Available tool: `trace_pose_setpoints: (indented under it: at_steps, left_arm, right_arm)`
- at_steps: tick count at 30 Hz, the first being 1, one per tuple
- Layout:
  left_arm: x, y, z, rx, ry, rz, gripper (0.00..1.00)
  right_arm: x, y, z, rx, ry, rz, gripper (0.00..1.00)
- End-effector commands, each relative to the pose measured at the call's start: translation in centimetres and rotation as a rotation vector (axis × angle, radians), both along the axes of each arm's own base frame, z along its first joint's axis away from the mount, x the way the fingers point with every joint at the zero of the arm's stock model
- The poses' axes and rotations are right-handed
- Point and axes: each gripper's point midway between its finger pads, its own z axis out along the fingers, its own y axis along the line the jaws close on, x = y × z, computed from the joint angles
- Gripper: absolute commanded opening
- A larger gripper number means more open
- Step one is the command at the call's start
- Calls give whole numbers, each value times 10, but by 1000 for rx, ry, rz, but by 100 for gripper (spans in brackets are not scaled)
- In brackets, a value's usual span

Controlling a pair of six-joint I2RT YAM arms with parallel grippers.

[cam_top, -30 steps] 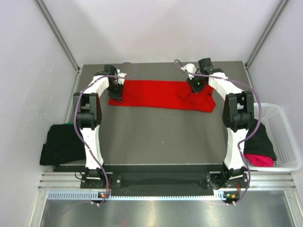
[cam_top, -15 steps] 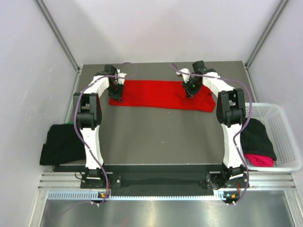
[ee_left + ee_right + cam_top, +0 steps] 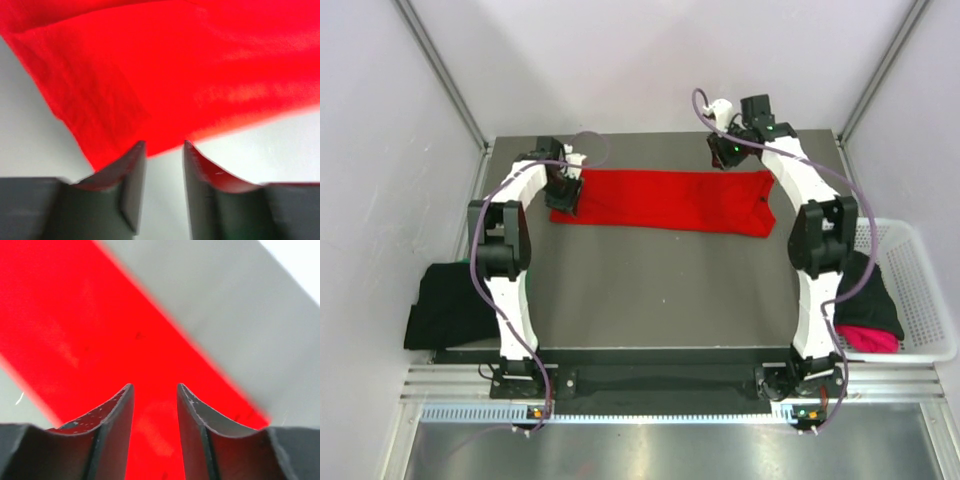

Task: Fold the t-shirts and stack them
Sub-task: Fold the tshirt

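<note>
Top view, near to far. Nearest me, at the L edge beside the table (image 3: 650, 290), a black tee (image 3: 445, 305) lies in a flattish pile, prob. the start of the stack, though I can't tell how neatly it's folded. Near R, the white mesh basket (image 3: 925, 300) holds a second black tee (image 3: 872, 288) lying inside it and a pink tee (image 3: 865, 338) bunched below it; both look unfolded, so I'd judge most of the job is left. Further back, across the far part of the table, the red tee (image 3: 665, 200) lies flat as a long narrow band running L to R, bright solid red, smooth, w/ a thicker lumpy end at the R. It looks folded lengthwise only and needs crosswise folds before it can be stacked. My left gripper (image 3: 567, 195) sits low at the band's L end. In the wrist view its jaws stand partly apart w/ bare table between them and the cloth edge just past the tips, so nothing is held. My right gripper (image 3: 725, 155) hovers above the band's far R edge, jaws apart, red cloth seen below the gap, nothing gripped.
</note>
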Motion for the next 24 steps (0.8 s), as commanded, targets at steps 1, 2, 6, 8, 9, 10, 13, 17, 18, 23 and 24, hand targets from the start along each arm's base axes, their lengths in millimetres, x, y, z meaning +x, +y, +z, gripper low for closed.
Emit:
trace_pose_setpoints:
  at_steps: [1,2,6,8,9,10,13,17,18,23,24]
  left_arm:
    - [4,-12,76,-40,-193,-164,44]
    - [-2,-17,83,-66,-200,-207,53]
    - [-16,-11,97,35,-238,-401,70]
    - [-20,-6,86,93,-203,-507,70]
    - [-26,1,79,130,-158,-522,69]
    - [-26,4,75,155,-144,-564,68]
    - [-14,18,62,230,-105,-564,62]
    - [-17,25,31,277,-17,-646,59]
    - [-17,28,27,294,-9,-656,59]
    - [-10,34,10,358,13,-719,61]
    - [-9,35,8,366,12,-720,61]
  right_arm:
    - [-41,-19,33,1,-27,-6,41]
    - [-62,-25,8,-14,35,-1,41]
    - [-121,-29,28,16,38,25,43]
    - [-146,-28,28,43,76,45,46]
    - [-153,-28,28,48,87,46,46]
    - [-159,-27,27,55,99,55,46]
    - [-180,-30,19,57,138,52,47]
    - [-188,-35,19,40,121,44,48]
    - [-189,-37,19,34,119,38,48]
    - [-191,-38,15,33,124,36,49]
    - [-191,-38,13,32,130,36,49]
